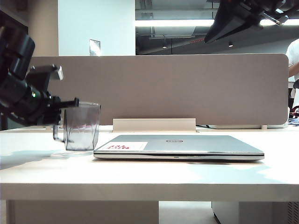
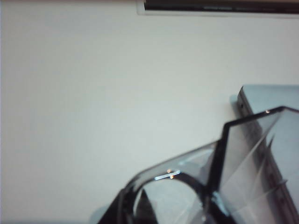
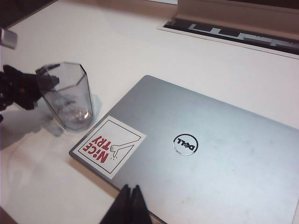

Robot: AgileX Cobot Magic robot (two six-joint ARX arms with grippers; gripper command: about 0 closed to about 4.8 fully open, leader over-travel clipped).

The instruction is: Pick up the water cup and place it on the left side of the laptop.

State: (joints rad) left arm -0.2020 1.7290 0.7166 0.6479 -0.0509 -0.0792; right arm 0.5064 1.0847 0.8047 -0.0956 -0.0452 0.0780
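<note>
Daylight-white tabletop (image 1: 149, 175) carries a closed, slim silver-grey laptop (image 1: 180, 147) with a small round lid logo (image 3: 186, 144) and a white sticker with red print (image 3: 108, 145) at its near left corner. Just beside the laptop's left edge stands the water cup (image 1: 82, 126), a transparent grey-tinted mug with faceted sides, a thick base and an angular handle; its base appears to meet the table and it sits close to upright, though whether it bears its full weight there is hard to tell. In the left wrist view the cup (image 2: 224, 186) fills the near corner with the laptop's edge (image 2: 268, 100) right behind it.

Coming in from the left, the left gripper (image 1: 65, 103) has its black fingers pinched on the cup's rim and wall at the side facing away from the laptop; the right wrist view shows the same clamp (image 3: 39, 81) on the rim. Its arm extends off the left of the exterior view.

Up at the far right, the right gripper (image 3: 129, 205) hangs high above the laptop, well apart from everything on the table, its two dark fingertips pressed together with nothing between them. A long beige partition panel (image 1: 187, 88) runs along the far edge of the table.
</note>
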